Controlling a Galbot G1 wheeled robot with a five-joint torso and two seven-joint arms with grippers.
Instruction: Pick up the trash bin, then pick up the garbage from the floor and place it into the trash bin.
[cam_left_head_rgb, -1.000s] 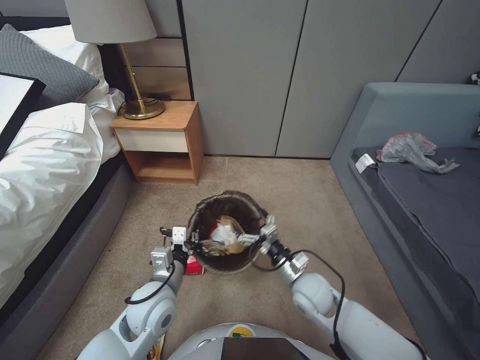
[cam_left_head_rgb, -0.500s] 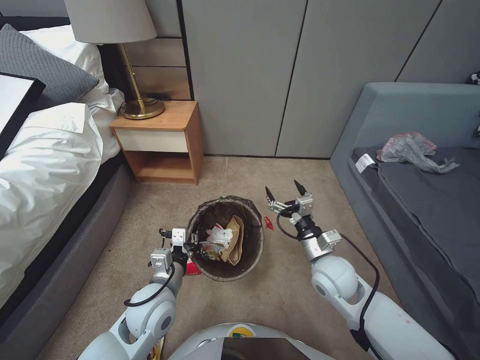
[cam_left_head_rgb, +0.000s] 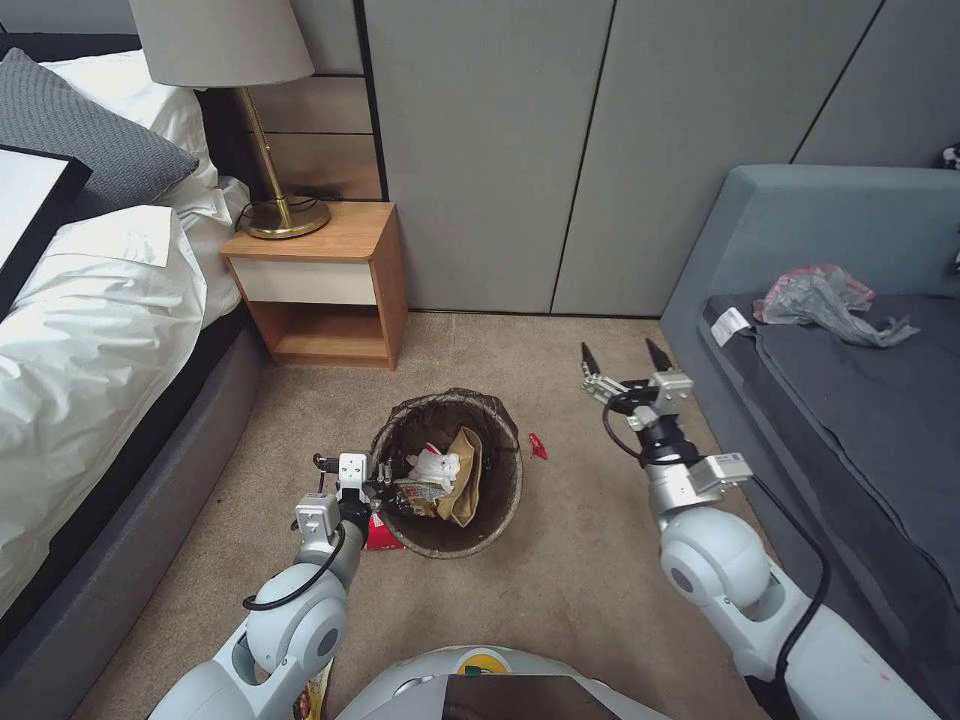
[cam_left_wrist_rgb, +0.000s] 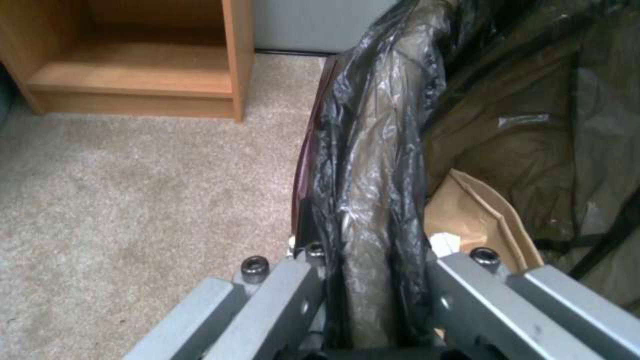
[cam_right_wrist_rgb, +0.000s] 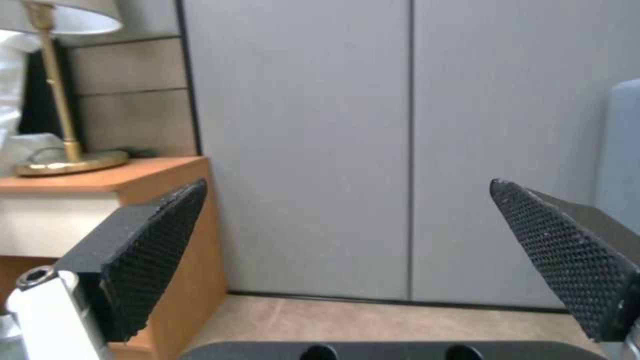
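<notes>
The trash bin (cam_left_head_rgb: 500, 500), round with a dark bag liner over its rim, is on the carpet in front of me; I cannot tell whether it is lifted. My left gripper (cam_left_head_rgb: 372, 490) is shut on the near-left rim, and in the left wrist view the lined rim (cam_left_wrist_rgb: 370, 190) is pinched between the fingers (cam_left_wrist_rgb: 280, 295). Garbage lies inside: a brown paper bag (cam_left_head_rgb: 466, 478), a white tissue wad (cam_left_head_rgb: 437, 464) and a yellow wrapper (cam_left_head_rgb: 418, 495). A tiny red scrap (cam_left_head_rgb: 537, 446) lies on the floor right of the bin. My right gripper (cam_left_head_rgb: 621, 356) hangs open and holds nothing, farther right of the scrap.
A red-and-white cup (cam_left_head_rgb: 384, 536) lies against the bin under my left gripper. A wooden nightstand (cam_left_head_rgb: 330, 280) with a brass lamp (cam_left_head_rgb: 285, 215) stands behind the bin, the bed (cam_left_head_rgb: 90, 330) to the left, a grey sofa (cam_left_head_rgb: 850, 400) to the right, and grey wall panels (cam_left_head_rgb: 560, 150) behind.
My right gripper rose from the bin and swung away to the right. The left gripper kept its hold on the rim.
</notes>
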